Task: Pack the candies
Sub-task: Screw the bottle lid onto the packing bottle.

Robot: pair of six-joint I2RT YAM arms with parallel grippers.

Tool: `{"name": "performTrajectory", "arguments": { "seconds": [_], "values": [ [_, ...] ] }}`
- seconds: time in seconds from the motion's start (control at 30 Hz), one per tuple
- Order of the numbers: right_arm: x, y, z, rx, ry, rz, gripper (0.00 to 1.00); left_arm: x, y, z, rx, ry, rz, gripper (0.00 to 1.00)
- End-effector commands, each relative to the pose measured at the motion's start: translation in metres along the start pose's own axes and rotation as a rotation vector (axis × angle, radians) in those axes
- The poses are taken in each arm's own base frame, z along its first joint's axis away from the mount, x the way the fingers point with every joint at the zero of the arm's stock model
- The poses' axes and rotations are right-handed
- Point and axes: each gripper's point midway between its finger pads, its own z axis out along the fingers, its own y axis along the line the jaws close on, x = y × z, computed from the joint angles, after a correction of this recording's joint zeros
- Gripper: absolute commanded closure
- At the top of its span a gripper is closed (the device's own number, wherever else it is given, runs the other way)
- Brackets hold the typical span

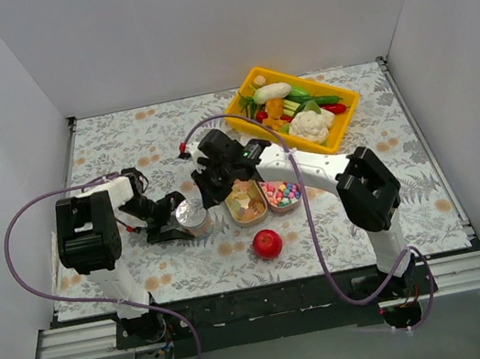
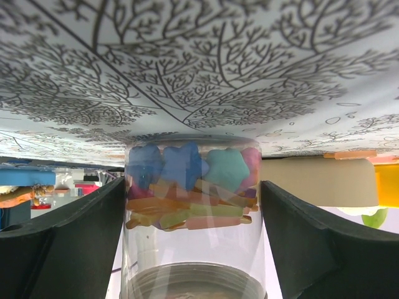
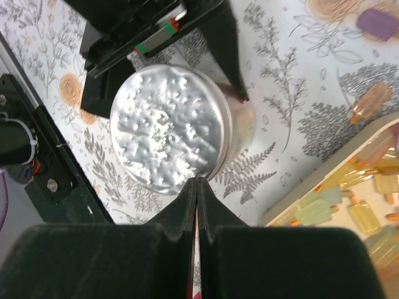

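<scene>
A clear jar [image 1: 193, 215] with a silver lid [image 3: 165, 128] stands on the table. My left gripper [image 1: 188, 222] is shut on it, its fingers [image 2: 68, 243] pressed against both glass sides. Star and bar shaped candies [image 2: 187, 199] fill the jar's lower part. More candies, amber and pale yellow, lie in a beige dish [image 1: 246, 203] just right of the jar, also seen in the right wrist view [image 3: 365, 215]. My right gripper [image 3: 197, 184] is shut, with nothing visible between its tips. It hovers at the lid's edge, between jar and dish [image 1: 212, 197].
A second dish [image 1: 282, 194] holds small multicoloured sweets. A glossy red apple [image 1: 268, 243] lies in front of the dishes. A yellow tray [image 1: 345, 112] of toy vegetables sits at the back right. Two loose candies [image 3: 370, 101] lie on the floral cloth beside the beige dish.
</scene>
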Motion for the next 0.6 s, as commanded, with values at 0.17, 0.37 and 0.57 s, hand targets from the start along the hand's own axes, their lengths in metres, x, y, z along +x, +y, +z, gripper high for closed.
{"name": "performTrajectory", "arguments": {
  "seconds": [0.17, 0.37, 0.57],
  "values": [
    [0.021, 0.053, -0.010, -0.111, 0.065, -0.039, 0.96, -0.003, 0.037, 0.062, -0.153, 0.184, -0.107, 0.28],
    [0.006, 0.038, -0.023, 0.011, 0.007, -0.043, 0.91, -0.005, 0.035, 0.059, -0.146, 0.152, -0.083, 0.21],
    [-0.017, 0.031, -0.062, 0.127, -0.090, -0.066, 0.45, -0.006, 0.022, 0.042, -0.131, 0.080, -0.014, 0.02]
  ]
}}
